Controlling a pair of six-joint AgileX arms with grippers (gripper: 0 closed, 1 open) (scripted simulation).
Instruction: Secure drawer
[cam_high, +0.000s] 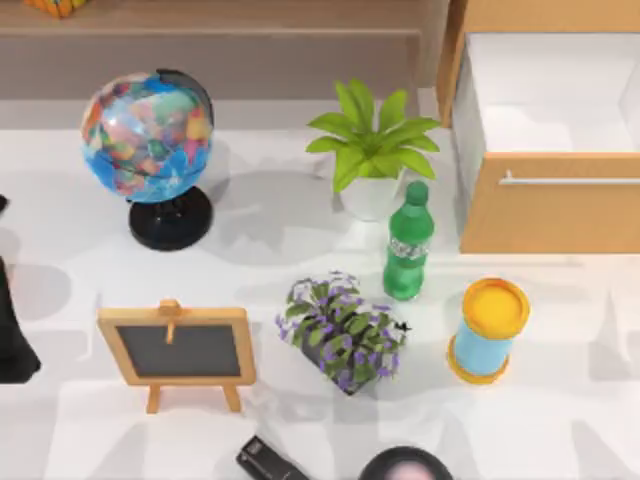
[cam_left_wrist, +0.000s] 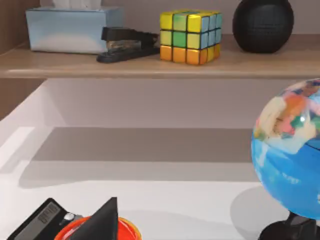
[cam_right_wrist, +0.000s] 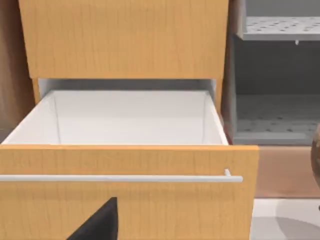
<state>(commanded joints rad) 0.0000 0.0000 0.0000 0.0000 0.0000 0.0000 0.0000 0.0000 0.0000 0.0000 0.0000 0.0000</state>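
Top view: the drawer (cam_high: 548, 150) stands pulled out at the bench's (cam_high: 300, 250) far right, its white inside showing behind the tan front panel and its silver handle (cam_high: 570, 181). Left of it are a potted plant (cam_high: 372, 150), a green bottle (cam_high: 408, 243), a flower pot (cam_high: 343, 332) and a blue can with a yellow lid (cam_high: 487, 328). A globe (cam_high: 150, 140) and a small chalkboard (cam_high: 180, 350) sit on the left half. The left arm (cam_high: 10, 320) is at the left edge.

Left wrist view: a shelf (cam_left_wrist: 160, 62) carries a tissue box (cam_left_wrist: 72, 29), a stapler (cam_left_wrist: 127, 44), a colour cube (cam_left_wrist: 190, 36) and a black ball (cam_left_wrist: 262, 25); the globe (cam_left_wrist: 290, 150) is near. A dark tip of the left gripper (cam_left_wrist: 100, 222) shows; whether its fingers are released or clenched I cannot tell.

Right wrist view: the right gripper (cam_right_wrist: 97, 222) faces the drawer (cam_right_wrist: 125, 120) just below the handle (cam_right_wrist: 120, 178), close to the panel; its fingers' state I cannot tell.
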